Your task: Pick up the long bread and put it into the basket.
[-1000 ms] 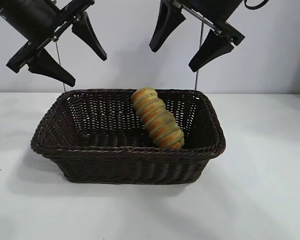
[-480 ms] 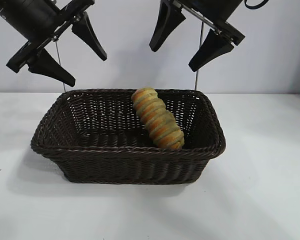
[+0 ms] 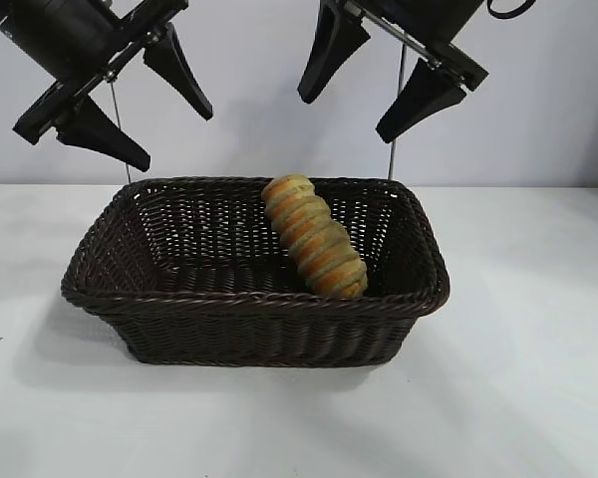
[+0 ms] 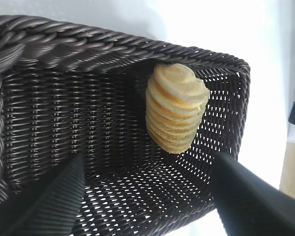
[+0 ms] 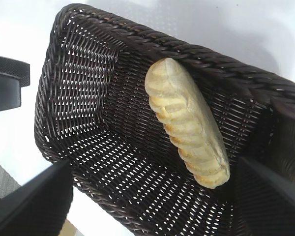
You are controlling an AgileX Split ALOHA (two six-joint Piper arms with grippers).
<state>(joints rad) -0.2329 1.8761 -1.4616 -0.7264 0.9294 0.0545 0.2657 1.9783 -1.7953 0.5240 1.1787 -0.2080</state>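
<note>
The left gripper (image 3: 135, 95) is hanging in the air above the basket's (image 3: 254, 299) left rear corner, its fingers (image 3: 179, 70) spread wide and grasping nothing. The right gripper (image 3: 379, 75) is hanging above the basket's right rear part, its fingers (image 3: 329, 50) likewise released and empty. Both grippers are sitting well clear of the basket rim, with neither touching the wicker or the loaf.

The long bread (image 3: 314, 249) is lying inside the basket, in its right half. Its long axis is running diagonally: one rounded end is leaning up against the basket's rear wall near the rim, while the other end is pointing down toward the basket's front right, resting close to the front wall. The loaf is therefore sitting tilted, its rear end higher than its front end, with the crosswise ridges running across its length.

The basket is standing on the white table (image 3: 518, 398), its long sides facing front and rear.

In the left wrist view the long bread (image 4: 177, 108) is showing end-on against the basket wall (image 4: 88, 49); in the right wrist view it (image 5: 187, 120) is lying across the basket.
</note>
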